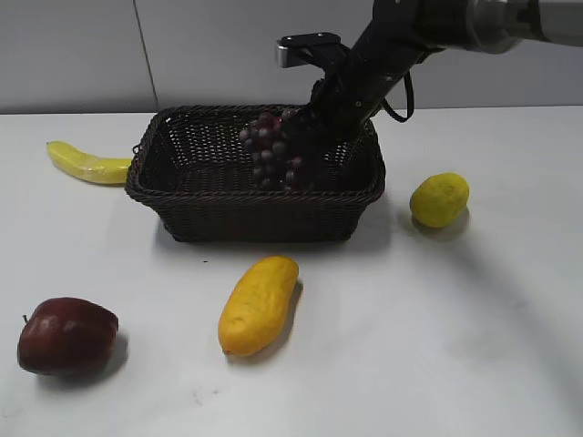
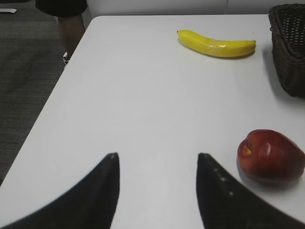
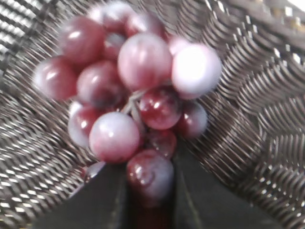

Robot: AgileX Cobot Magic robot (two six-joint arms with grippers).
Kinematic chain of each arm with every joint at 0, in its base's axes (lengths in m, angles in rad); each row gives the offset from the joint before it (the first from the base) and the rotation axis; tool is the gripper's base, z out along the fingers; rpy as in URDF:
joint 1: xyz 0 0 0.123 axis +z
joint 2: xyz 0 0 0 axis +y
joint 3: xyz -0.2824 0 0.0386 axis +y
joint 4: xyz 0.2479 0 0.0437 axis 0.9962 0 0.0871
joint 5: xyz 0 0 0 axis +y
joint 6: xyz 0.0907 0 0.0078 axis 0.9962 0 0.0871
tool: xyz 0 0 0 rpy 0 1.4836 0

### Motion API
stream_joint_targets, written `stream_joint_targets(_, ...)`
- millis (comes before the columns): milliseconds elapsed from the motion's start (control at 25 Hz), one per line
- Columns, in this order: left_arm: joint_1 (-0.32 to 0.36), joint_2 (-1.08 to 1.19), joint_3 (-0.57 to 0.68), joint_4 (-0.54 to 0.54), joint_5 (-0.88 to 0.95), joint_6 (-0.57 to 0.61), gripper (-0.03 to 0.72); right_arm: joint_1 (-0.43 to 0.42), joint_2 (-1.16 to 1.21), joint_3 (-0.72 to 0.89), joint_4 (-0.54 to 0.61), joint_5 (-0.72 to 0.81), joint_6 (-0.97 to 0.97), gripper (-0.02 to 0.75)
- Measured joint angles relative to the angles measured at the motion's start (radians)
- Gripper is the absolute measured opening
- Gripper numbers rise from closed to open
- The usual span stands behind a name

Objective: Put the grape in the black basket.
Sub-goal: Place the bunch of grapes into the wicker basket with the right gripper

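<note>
Hanging inside the black basket [image 1: 255, 205], the grape [image 1: 276, 150] is being let go by the right pincer [image 3: 151, 191]; transport looks complete, release is under way. The left pincer [image 2: 157, 160] rests spread and empty above the worktop [image 2: 143, 105].

Basket [image 1: 255, 218] – woven wicker (matt); grapes [image 3: 138, 105] – glossy.

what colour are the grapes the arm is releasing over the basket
Dark purple-red grapes, clearest in the right wrist view.
</note>
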Motion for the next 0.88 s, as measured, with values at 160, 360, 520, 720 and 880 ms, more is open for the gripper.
stream_joint_targets(160,0.0,0.0,0.0,0.0,0.0,0.0,0.48,0.0,0.0,-0.031,-0.016,0.055,0.053,0.583)
stream_joint_targets(360,0.0,0.0,0.0,0.0,0.0,0.0,0.48,0.0,0.0,-0.176,-0.085,0.214,0.145,0.617)
stream_joint_targets(520,0.0,0.0,0.0,0.0,0.0,0.0,0.48,0.0,0.0,-0.336,-0.181,0.358,0.225,0.586)
stream_joint_targets(720,0.0,0.0,0.0,0.0,0.0,0.0,0.48,-0.027,-0.012,-0.436,-0.203,0.391,0.286,0.582)
stream_joint_targets(880,0.0,0.0,0.0,0.0,0.0,0.0,0.48,-0.103,-0.045,-0.433,-0.206,0.394,0.299,0.581)
